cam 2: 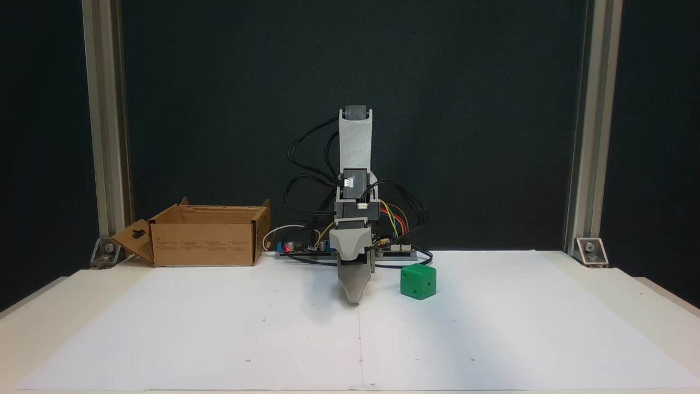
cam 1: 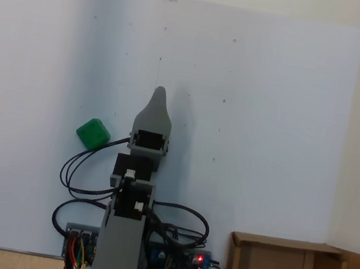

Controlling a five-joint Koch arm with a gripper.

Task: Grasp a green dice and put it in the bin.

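Green and small, the dice (cam 2: 418, 281) sits on the white worktop (cam 2: 492, 339) just right of the pincer (cam 2: 354, 298), whose jaws are partly open, so a sideways reach could knock it farther from the cardboard bin (cam 2: 205, 241) at far left.

Likely a robotics lab or test bench: aluminium frame posts (cam 2: 106, 126) at left and right edges, a dark backdrop (cam 2: 350, 82) behind, white paper sheets (cam 2: 219, 328) covering the counter (cam 2: 656, 290), exposed circuit boards (cam 2: 306, 249) and loose wiring (cam 2: 306, 180) at centre.
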